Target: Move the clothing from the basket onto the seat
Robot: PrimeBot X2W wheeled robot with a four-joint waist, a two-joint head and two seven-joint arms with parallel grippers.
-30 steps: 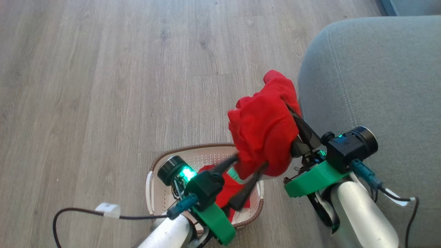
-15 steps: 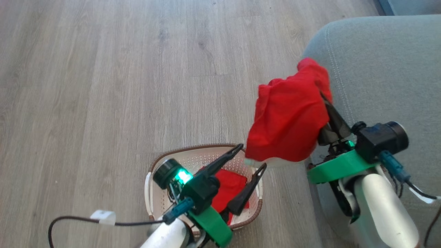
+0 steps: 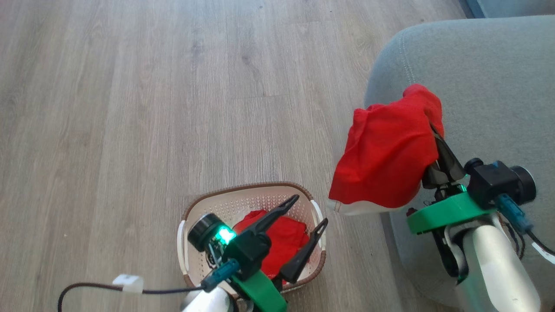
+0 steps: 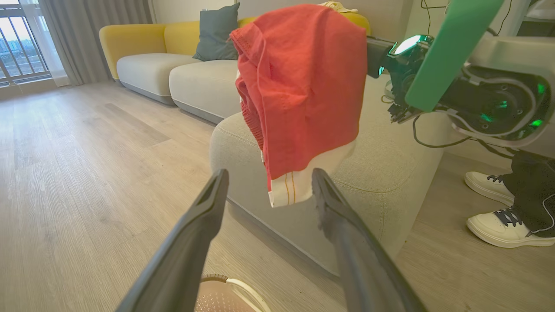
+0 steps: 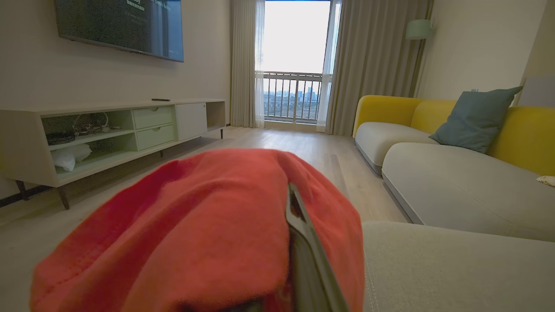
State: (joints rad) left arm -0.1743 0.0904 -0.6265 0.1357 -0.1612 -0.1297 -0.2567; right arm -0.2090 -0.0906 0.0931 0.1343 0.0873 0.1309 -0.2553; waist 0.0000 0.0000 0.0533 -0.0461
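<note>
A soft bright red fabric garment with a white hem (image 3: 386,164) is held in the air by the right gripper (image 3: 439,149), whose two long dark fingers are closed on it. The cloth is draped over them. It is found at the rounded corner of the large grey upholstered seat (image 3: 490,73), partly over the cushion and partly over the pale wooden floor (image 3: 130,108). A second red garment (image 3: 284,242) lies in the small cream perforated plastic basket (image 3: 243,193). Above it the left gripper (image 3: 311,209) is spread wide and nothing is held in it.

If the cloth is released here, it may slide off the corner to the floor, because much of it hangs outside the cushion. The hem could also be caught by the open left fingers, which are seen some way in front of it in the left wrist view.
</note>
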